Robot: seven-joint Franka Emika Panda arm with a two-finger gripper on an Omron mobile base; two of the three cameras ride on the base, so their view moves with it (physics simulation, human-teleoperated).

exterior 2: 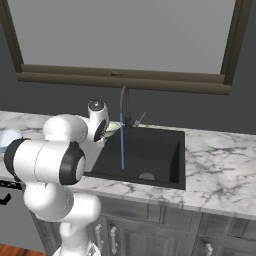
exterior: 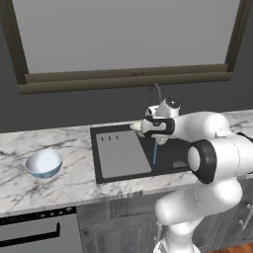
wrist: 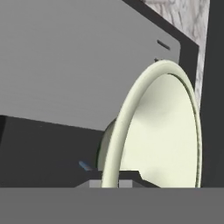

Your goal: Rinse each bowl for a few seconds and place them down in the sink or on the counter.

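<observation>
pincer (wrist: 110, 183) clamping rim of pale yellow-green bowl (wrist: 166, 135), jaws closed on it | holding bowl on edge over sink (exterior: 168, 158), beside blue water stream (exterior 2: 122, 142) | blue-white bowl (exterior: 44, 163) resting upright on counter (exterior: 29, 188), left of sink

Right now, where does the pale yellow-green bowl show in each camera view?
Left base view: pale yellow-green bowl peeks out left of the wrist, above the sink.
Right base view: a sliver of it right of the hand, beside the water stream.
Hand view: its rim large, centre-right, clamped at the bottom.
Shared landmark: the water stream.
</observation>
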